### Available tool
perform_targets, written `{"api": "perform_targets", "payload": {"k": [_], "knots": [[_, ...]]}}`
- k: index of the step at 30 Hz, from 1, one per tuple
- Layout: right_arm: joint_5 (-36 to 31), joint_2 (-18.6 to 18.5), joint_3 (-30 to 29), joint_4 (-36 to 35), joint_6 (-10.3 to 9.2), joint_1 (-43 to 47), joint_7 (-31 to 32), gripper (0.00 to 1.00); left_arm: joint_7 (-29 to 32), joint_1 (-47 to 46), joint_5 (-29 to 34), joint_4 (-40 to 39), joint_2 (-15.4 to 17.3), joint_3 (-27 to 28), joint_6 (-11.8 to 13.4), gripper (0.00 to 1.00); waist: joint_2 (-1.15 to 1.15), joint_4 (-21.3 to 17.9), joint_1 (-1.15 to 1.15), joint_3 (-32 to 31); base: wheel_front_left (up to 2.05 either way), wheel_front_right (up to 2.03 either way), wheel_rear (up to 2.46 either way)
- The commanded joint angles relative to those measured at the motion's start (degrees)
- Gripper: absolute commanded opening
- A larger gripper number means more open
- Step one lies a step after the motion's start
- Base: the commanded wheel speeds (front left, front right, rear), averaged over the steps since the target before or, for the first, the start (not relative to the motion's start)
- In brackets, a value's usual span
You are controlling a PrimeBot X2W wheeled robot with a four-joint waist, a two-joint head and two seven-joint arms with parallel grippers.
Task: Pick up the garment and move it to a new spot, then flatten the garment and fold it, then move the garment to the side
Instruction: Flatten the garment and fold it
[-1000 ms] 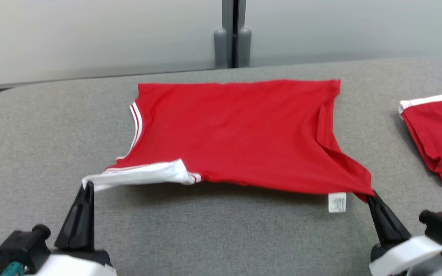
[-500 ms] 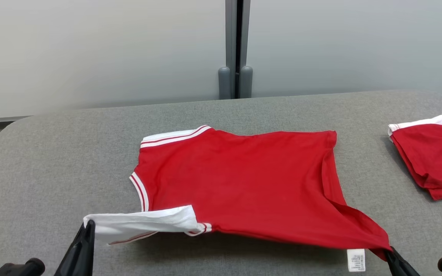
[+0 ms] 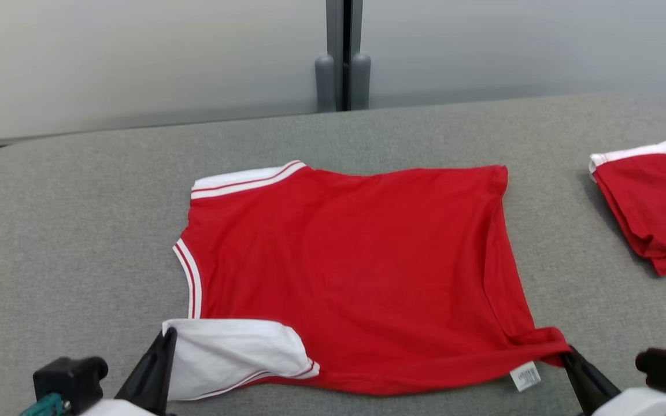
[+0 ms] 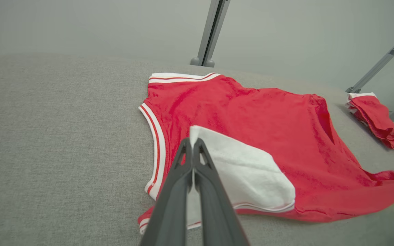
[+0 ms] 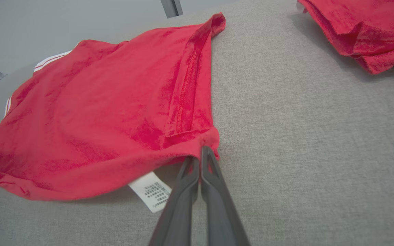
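Left gripper (image 3: 168, 334) is pinched shut on the white sleeve (image 3: 235, 352) of the red garment (image 3: 356, 266) near the front edge of the grey tabletop (image 3: 67, 231), and the right gripper (image 3: 567, 351) is pinched shut on its red corner beside a small white tag (image 3: 525, 377). The garment lies spread over the middle of the tabletop, and a folded red cloth (image 3: 651, 202) sits by the right edge.

— Any lettering to call here?
— One white care tag (image 5: 150, 192) hanging from the garment (image 3: 356, 271) at its near hem. There are several lines of dark print on it, all too small to read.
— So nothing legible?
— Nothing legible.
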Motion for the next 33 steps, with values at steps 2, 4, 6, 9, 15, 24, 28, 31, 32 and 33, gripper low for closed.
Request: {"api": "perform_targets", "payload": {"k": [2,4,6,9,15,24,28,31,32,33], "knots": [[0.60,-0.58,0.38,2.10,-0.03,-3.32,-0.51,0.00,-0.43,-3.49,-0.72,2.70,0.46,0.34,-0.86,0.00,0.00,-0.63,0.00,3.09,0.00,0.00,0.00],[1.46,-0.42,0.45,4.16,-0.03,-5.59,-1.47,0.00,-1.13,-6.47,-1.01,5.30,0.72,0.49,-1.68,0.00,0.00,-0.38,0.00,4.54,0.00,0.00,0.00],[1.63,-0.58,0.63,5.33,-0.03,-6.87,-2.01,0.00,-1.59,-7.72,-1.19,6.56,0.88,0.59,-2.01,0.00,0.00,-0.35,0.00,5.20,0.00,0.00,0.00],[2.50,-0.81,0.63,8.60,-0.03,-10.39,-4.07,0.00,-3.40,-12.18,-1.52,9.76,1.02,0.67,-3.19,0.00,0.00,0.04,0.00,6.89,0.00,0.00,0.00],[3.51,-1.64,1.93,13.55,-0.03,-16.15,-7.07,0.00,-7.32,-19.84,-0.97,15.53,1.01,0.14,-5.34,0.00,0.00,0.26,0.00,9.81,0.00,0.00,0.00],[5.05,-3.41,6.61,16.42,-0.03,-21.62,-16.02,1.00,-15.23,-25.68,-0.09,24.54,0.11,0.31,-6.12,1.00,0.00,-0.29,0.00,12.31,0.00,0.00,0.00],[3.70,-4.19,7.66,14.44,-0.02,-21.97,-20.73,1.00,-22.11,-24.98,1.98,24.75,-0.73,0.89,-4.79,1.00,0.00,-0.37,0.00,11.56,0.00,0.00,0.00],[1.62,-4.75,7.46,12.12,-0.02,-21.54,-24.23,1.00,-27.57,-23.73,3.83,23.77,-1.30,1.34,-3.41,1.00,0.00,-0.39,0.00,10.38,0.00,0.00,0.00],[0.88,-4.86,7.26,11.32,-0.02,-21.30,-25.16,1.00,-28.67,-23.30,4.73,23.27,-1.40,1.37,-2.96,1.00,0.00,-0.42,0.00,9.98,0.00,0.00,0.00],[0.21,-4.84,6.94,10.41,-0.02,-21.04,-25.95,1.00,-29.56,-22.95,5.25,22.72,-1.67,1.49,-2.50,1.00,0.00,-0.43,0.00,9.53,0.00,0.00,0.00]]}}
